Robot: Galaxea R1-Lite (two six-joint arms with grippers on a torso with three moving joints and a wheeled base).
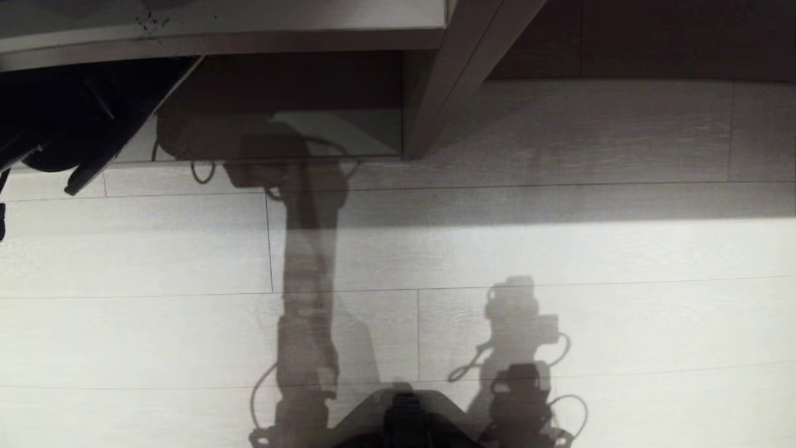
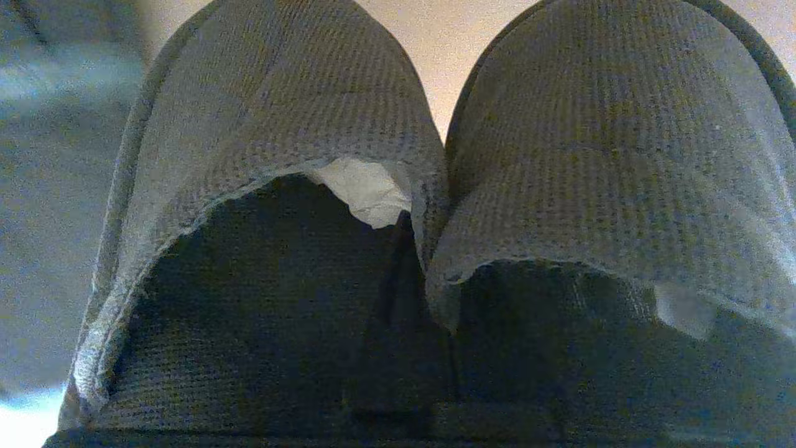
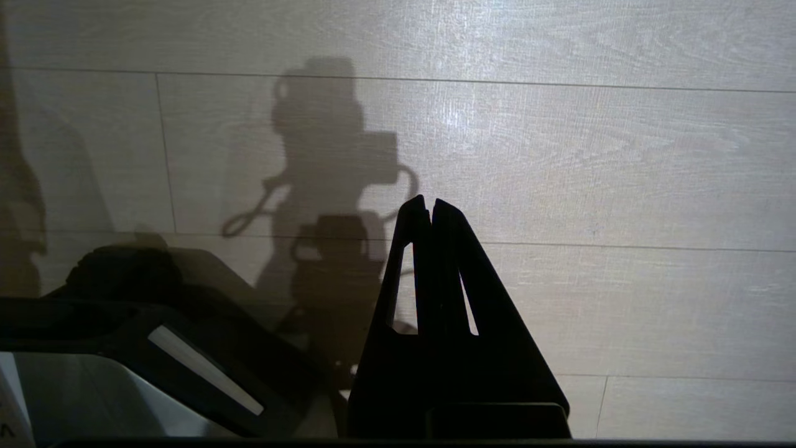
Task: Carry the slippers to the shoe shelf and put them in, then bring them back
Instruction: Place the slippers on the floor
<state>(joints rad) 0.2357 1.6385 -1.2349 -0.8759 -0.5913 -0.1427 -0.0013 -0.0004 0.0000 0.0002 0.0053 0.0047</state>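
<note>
While the left hand (image 1: 37,149) clamps the slippers (image 2: 435,205) beside the shoe shelf (image 1: 429,93) edge, right hand (image 3: 430,208) together, bare floor (image 1: 622,261) broad.

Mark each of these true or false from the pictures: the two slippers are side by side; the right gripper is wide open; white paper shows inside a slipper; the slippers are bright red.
1. The slippers lie side by side, toes together. True.
2. The right gripper is wide open. False: its fingers are pressed together over the pale floor.
3. White paper shows inside one slipper. True.
4. The slippers are bright red. False: they are dark grey fabric.
</note>
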